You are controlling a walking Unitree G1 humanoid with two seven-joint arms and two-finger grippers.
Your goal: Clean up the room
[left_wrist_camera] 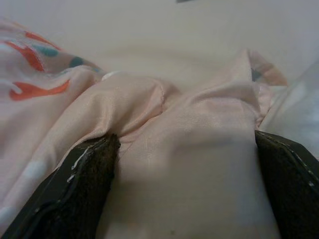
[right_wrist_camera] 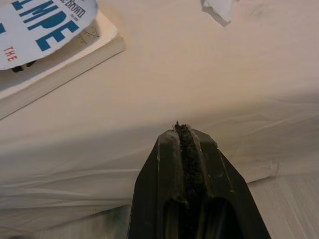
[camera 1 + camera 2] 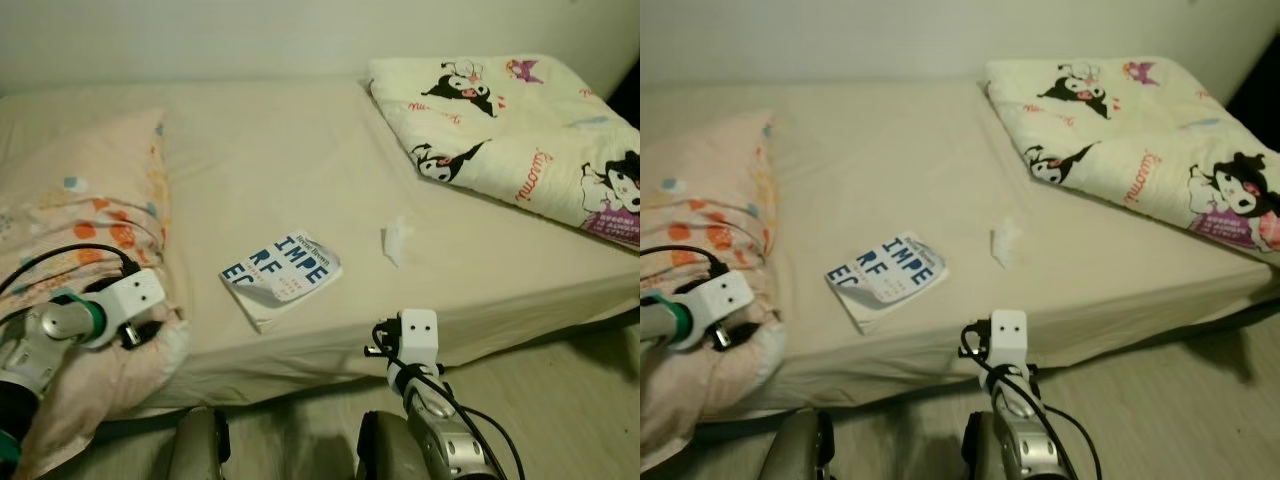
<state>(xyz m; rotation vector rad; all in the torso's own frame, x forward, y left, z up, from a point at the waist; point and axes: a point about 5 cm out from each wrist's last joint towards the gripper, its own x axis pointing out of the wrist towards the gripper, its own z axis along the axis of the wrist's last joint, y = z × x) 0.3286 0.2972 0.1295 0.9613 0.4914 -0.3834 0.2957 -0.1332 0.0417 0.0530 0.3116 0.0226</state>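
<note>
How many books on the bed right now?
1. A paperback book with its cover curled up lies near the front edge of the bed, between the pink pillow and a crumpled tissue. The folded blanket could hide more.

Dim, warm indoor light, grainy throughout. Soft shadow under the bed [image 3: 300,375] edge; floor [image 3: 560,400] darker. Left wrist view soft, out of focus up close. No glare.

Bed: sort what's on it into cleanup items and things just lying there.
Cleanup items:
- pillow, pinched in the left gripper
- book
- crumpled tissue

Just lying there:
- folded cartoon blanket
- bed sheet

Right gripper shut, by the bed's edge.
</note>
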